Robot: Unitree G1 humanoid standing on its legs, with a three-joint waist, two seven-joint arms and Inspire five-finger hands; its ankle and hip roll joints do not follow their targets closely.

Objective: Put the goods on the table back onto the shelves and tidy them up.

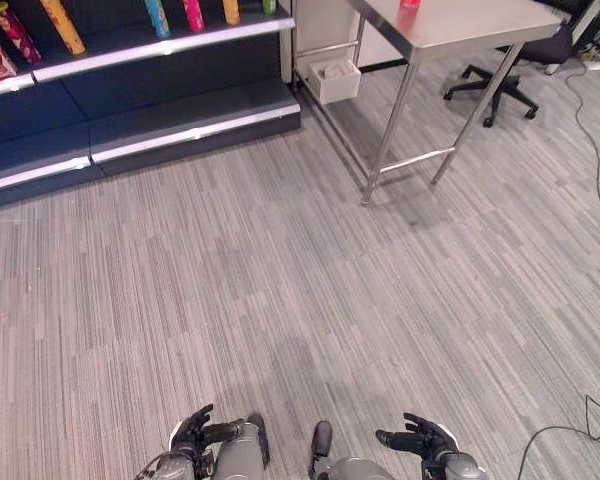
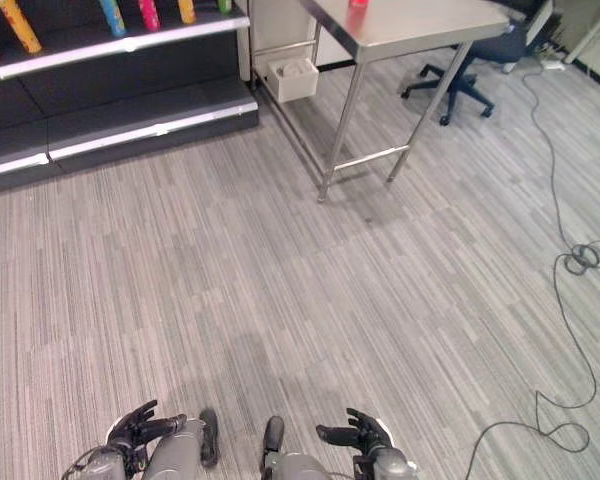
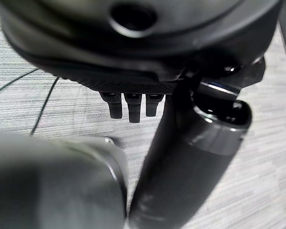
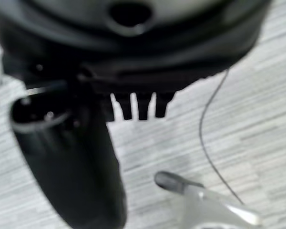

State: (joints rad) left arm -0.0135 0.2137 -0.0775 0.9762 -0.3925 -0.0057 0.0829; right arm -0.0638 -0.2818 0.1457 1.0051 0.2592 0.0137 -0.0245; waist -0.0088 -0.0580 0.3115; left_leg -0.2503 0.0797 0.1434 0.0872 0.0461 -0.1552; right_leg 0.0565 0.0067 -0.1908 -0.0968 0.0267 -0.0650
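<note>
Left eye view has the left hand (image 1: 193,431) low at the near edge, fingers loosely spread and holding nothing, and the right hand (image 1: 420,438) beside it on the robot's right, equally relaxed and empty; each wrist view confirms this, with the fingers (image 3: 129,106) of the left and those of the right (image 4: 142,107) hanging straight over bare striped floor (image 1: 280,300). Outward from the hands lies a wide stretch of that floor, well apart from everything the task concerns. Ahead and to the right stands a metal table (image 1: 460,25), and on its top sits a small red item (image 1: 410,3), partly cut off, which appears to be one of the goods to return. A white box (image 1: 332,80) hangs low by the table's left side, and a dark office chair (image 1: 500,75) stands behind it. Ahead and to the left run the dark shelves (image 1: 180,110), the upper tier carrying a row of colourful tubes and bottles (image 1: 62,25), the lower tier bare. By my reading the step in hand is the approach: nothing is picked up yet. The next move calls for walking up to the table until the red item is within reach, then closing one hand on it.
</note>
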